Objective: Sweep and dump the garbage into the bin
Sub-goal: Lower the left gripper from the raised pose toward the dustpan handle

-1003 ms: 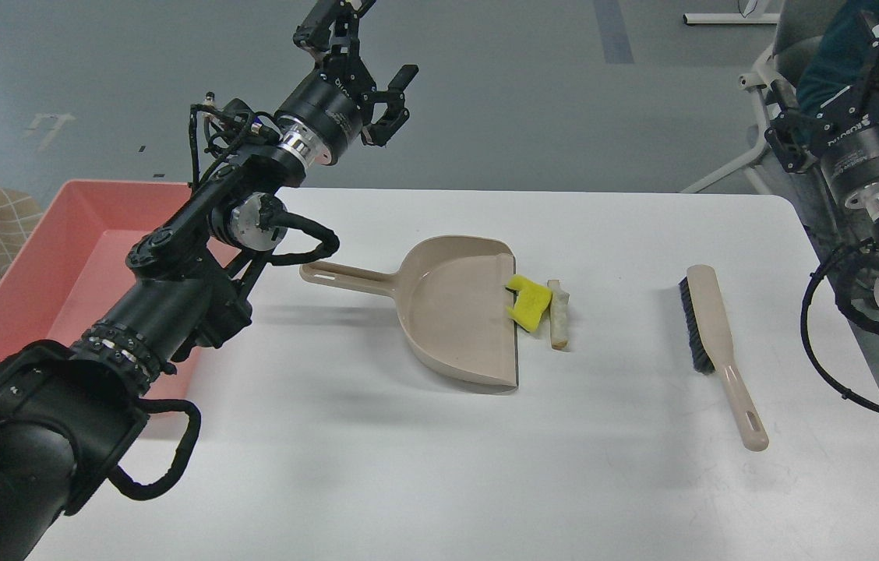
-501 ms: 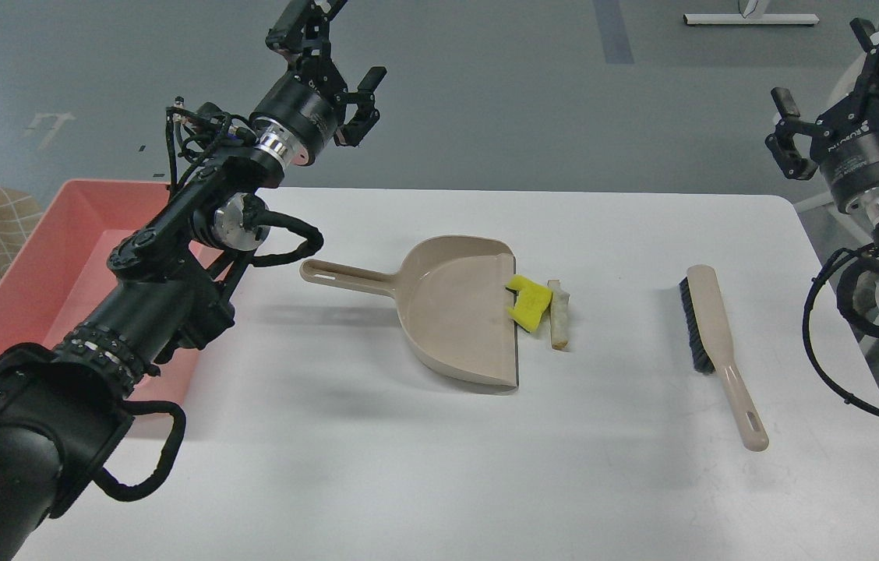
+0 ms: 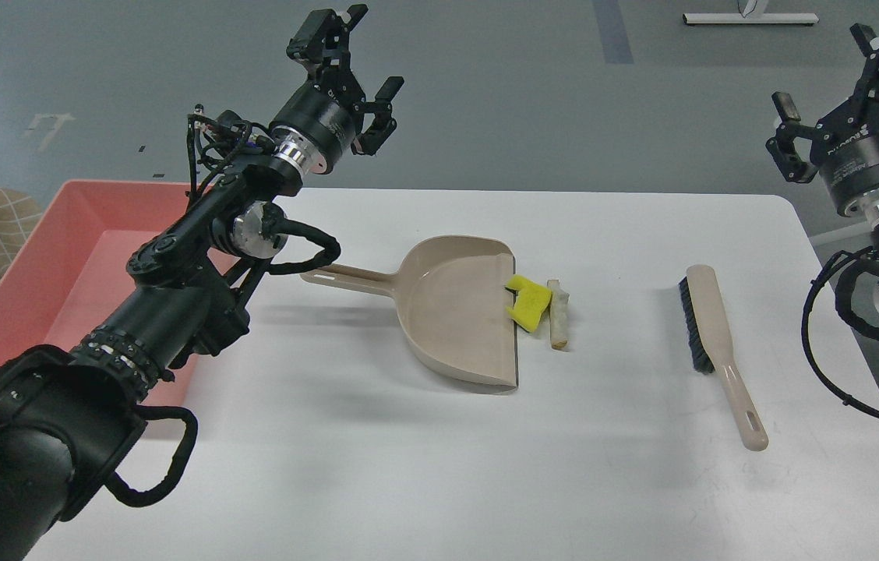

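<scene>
— Head view first: what are the big things you see?
— You have the white table [image 3: 424, 467], then the salmon-pink bin [image 3: 58, 265] at its left edge, partly behind your left arm.
— And on the table?
— Your beige dustpan [image 3: 455, 312] lies mid-table; the brush [image 3: 712, 335] sits well to its right.
— The garbage?
— The yellow sponge chunk [image 3: 530, 302] rests at the pan's lip, the off-white stick [image 3: 558, 313] just beside it.
— Grippers?
— Your left gripper [image 3: 358, 58] and right gripper [image 3: 829, 82] both hang spread, empty.

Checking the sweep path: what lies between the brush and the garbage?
Head view: bare white table between the brush and the garbage; nothing sits there.
</scene>
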`<state>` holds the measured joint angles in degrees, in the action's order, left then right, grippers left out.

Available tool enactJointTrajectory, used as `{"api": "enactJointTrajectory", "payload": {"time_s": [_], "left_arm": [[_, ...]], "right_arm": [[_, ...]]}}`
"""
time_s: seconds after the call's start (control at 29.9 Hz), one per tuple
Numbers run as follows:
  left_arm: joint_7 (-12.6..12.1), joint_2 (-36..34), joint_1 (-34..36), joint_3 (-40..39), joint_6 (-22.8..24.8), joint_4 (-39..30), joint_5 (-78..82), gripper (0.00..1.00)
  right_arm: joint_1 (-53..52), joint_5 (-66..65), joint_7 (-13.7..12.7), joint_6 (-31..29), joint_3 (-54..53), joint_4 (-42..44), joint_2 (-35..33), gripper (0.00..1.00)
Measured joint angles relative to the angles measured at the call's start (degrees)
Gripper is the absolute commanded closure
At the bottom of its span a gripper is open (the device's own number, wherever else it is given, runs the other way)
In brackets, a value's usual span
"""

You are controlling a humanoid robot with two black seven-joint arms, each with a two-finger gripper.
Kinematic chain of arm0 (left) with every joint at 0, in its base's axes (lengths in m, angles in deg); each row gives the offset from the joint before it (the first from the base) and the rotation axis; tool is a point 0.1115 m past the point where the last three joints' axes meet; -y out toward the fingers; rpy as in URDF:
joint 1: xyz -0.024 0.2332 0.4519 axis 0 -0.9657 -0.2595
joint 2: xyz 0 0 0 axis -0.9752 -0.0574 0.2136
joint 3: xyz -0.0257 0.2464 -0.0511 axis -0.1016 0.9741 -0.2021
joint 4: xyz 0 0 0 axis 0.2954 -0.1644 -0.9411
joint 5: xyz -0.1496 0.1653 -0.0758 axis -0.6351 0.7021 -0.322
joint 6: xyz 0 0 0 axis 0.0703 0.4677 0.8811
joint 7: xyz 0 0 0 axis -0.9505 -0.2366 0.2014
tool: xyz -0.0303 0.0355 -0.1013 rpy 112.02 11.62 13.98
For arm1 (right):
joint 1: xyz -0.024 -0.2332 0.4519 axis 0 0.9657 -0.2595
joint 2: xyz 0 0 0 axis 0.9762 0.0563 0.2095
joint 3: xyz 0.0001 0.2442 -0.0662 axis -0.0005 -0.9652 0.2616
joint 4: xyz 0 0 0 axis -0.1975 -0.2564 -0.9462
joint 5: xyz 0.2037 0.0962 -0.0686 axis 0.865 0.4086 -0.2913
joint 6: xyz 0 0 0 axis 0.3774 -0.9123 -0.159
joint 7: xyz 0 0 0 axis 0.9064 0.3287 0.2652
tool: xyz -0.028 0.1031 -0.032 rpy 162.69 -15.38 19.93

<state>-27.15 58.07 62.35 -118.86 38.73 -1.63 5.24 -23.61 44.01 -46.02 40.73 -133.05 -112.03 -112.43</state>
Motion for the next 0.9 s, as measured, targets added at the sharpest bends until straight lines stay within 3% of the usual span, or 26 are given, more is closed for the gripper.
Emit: {"api": "enactJointTrajectory", "payload": {"time_s": [0.9], "left_arm": [[-0.44,0.00,0.07,2.24,-0.25,-0.82,-0.15,0.02]], "right_arm": [[0.25,-0.06,0.03,0.71,0.09,-0.05,1.02,0.00]]}}
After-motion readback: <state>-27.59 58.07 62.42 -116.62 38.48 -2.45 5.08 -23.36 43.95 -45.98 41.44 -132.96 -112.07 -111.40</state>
